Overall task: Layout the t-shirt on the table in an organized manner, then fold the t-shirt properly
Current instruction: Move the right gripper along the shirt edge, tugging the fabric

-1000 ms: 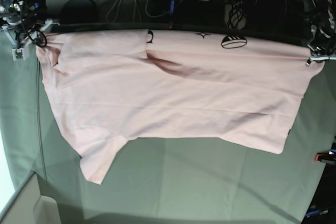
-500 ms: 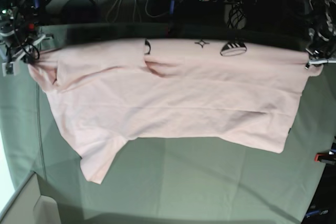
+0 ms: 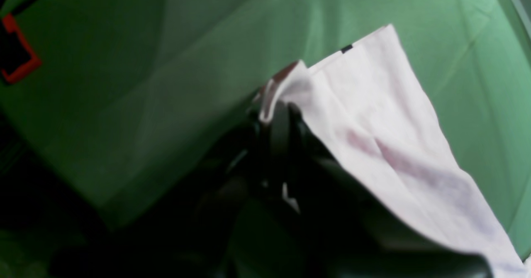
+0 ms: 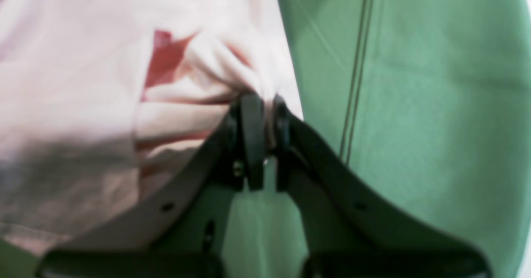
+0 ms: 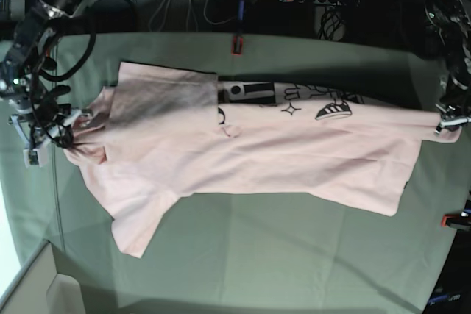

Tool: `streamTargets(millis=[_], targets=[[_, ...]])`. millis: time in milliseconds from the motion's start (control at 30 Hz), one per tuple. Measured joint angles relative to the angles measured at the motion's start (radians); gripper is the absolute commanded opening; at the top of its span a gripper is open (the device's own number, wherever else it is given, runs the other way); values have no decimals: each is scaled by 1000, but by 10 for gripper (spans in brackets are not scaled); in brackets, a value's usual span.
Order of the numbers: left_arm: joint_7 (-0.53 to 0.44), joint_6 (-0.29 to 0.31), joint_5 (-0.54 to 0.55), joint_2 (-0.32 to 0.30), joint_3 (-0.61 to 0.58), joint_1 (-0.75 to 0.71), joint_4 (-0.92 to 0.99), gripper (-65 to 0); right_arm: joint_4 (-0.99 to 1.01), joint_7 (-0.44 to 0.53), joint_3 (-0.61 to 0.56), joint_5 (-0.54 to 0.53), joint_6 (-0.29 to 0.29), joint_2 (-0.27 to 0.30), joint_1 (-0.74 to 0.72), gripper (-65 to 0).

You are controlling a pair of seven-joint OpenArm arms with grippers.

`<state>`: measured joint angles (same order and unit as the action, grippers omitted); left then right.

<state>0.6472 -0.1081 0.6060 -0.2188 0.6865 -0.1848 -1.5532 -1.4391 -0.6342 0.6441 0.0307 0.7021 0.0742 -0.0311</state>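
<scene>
T-shirt spread lengthwise across the middle of the table, far long edge doubled back so that black print shows along it, one sleeve trailing toward the near edge at the left of the shirt, small dark hem tag at its right end.

At the left end of the shirt: right gripper clamped shut on a bunched corner near the shoulder — wrist view shows cloth pinched between closed fingers, creases radiating from the pinch. At the right end: left gripper likewise shut on the hem corner, cloth draped over the fingers and hanging clear of the table there.

Step in hand, by the look of it: folding the shirt, far long side over toward the near side. To do it well: keep both pinches firm and level, draw the two ends apart just enough to take up slack without stretching, then carry the doubled far edge toward the near side so it folds over — lower together, release only once cloth rests flat. Risk: uneven pull leaving a diagonal wrinkle, or the bunched left corner slipping out.
</scene>
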Motion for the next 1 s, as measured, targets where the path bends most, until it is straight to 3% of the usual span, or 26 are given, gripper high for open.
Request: streamTargets(millis=[133, 333, 467, 567, 833, 1000], targets=[[0, -1, -2, 1, 0, 11, 0, -650, 109, -6, -4, 2, 0, 27, -10, -617], [0, -1, -2, 1, 0, 7, 0, -650, 109, -7, 6, 4, 0, 36, -7, -406], [0, -1, -3, 1, 0, 10, 0, -650, 40, -7, 47, -8, 0, 28, 23, -323], [0, -1, -3, 1, 0, 10, 0, -650, -57, -9, 87, 4, -5, -4, 69, -304], [0, -1, -2, 3, 0, 8, 0, -650, -242, -12, 99, -2, -4, -210, 245, -304], [-5, -1, -3, 18, 0, 8, 0, -650, -214, -4, 58, -3, -3, -224, 275, -305]])
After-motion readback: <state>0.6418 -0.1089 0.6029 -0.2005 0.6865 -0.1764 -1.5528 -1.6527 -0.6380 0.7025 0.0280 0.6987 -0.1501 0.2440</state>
